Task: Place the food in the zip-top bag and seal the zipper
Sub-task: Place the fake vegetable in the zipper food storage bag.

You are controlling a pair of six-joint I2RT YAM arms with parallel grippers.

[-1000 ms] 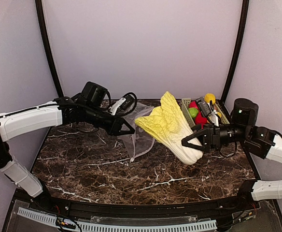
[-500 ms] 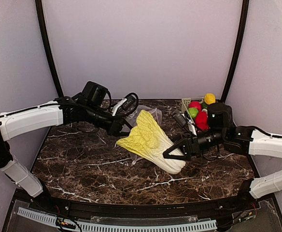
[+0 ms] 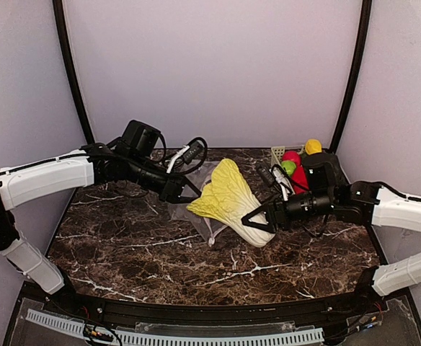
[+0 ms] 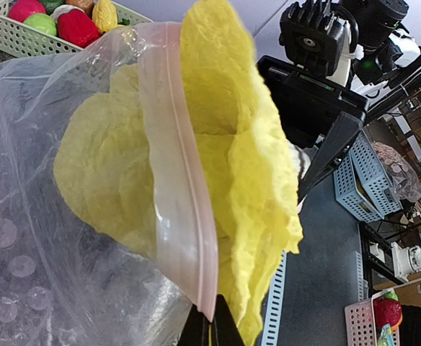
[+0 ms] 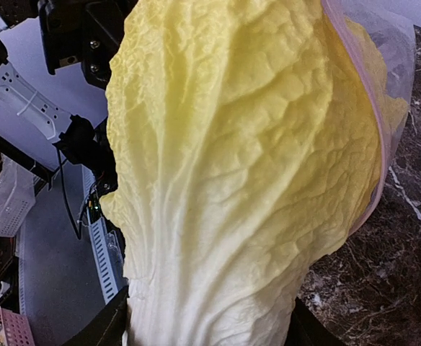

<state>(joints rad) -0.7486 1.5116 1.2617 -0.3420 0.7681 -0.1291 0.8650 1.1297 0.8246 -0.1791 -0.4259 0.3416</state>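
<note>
A big yellow-white leafy cabbage [image 3: 232, 202] hangs over the middle of the table, its white stem clamped between the fingers of my right gripper [image 3: 257, 220]. Its leafy top pokes into the mouth of the clear zip-top bag [image 3: 202, 225]. My left gripper [image 3: 185, 189] is shut on the bag's pink-white zipper strip [image 4: 178, 194] and holds the mouth up. In the left wrist view part of the cabbage [image 4: 246, 158] lies behind the bag film [image 4: 30, 238] and part is outside the strip. The right wrist view is filled by the cabbage [image 5: 232, 180], with the strip [image 5: 373, 108] over its right edge.
A light green mesh basket [image 3: 277, 153] stands at the back right, just behind my right arm. It holds other toy foods: a red piece [image 3: 291, 157], a green one [image 3: 288, 169] and a yellow one [image 3: 312, 146]. The marble table [image 3: 160, 267] is walled on three sides.
My right gripper has carried the cabbage leftward from near the basket to the bag mouth, and its leaves now enter the bag. The left gripper has held still.
</note>
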